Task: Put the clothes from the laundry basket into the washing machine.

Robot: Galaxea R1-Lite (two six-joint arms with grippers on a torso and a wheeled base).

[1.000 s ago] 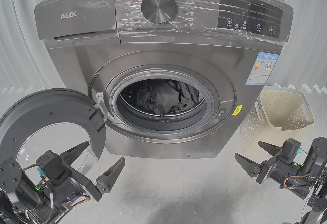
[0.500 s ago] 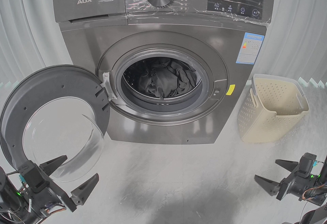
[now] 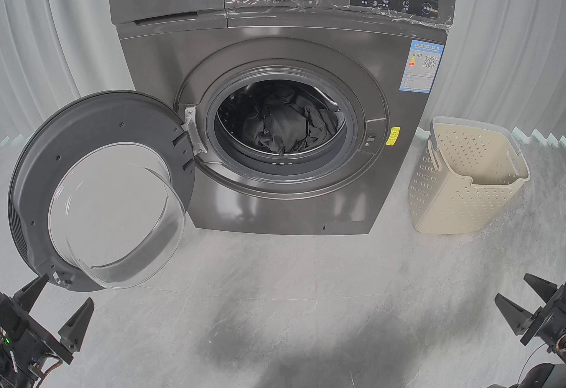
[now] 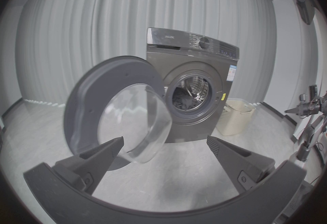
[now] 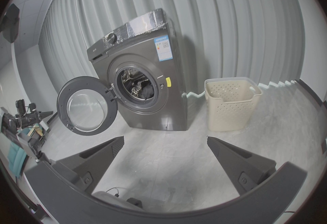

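Note:
The grey washing machine (image 3: 283, 83) stands ahead with its round door (image 3: 100, 189) swung open to the left. Dark clothes (image 3: 286, 124) lie inside the drum (image 4: 190, 93), also seen as dark clothes (image 5: 144, 89) in the right wrist view. The cream laundry basket (image 3: 469, 177) stands on the floor to the machine's right; its inside looks bare (image 5: 231, 90). My left gripper (image 3: 56, 304) is open low at the left, below the door. My right gripper (image 3: 525, 298) is open low at the right, well in front of the basket. Neither holds anything.
Pale curtains (image 3: 513, 24) hang behind the machine. Grey floor (image 3: 306, 301) stretches between me and the machine. The open door (image 4: 115, 112) juts out over the floor on the left side.
The head view has pulled back: the machine and basket look smaller and farther. Both grippers have dropped toward the lower corners of the picture, still open.

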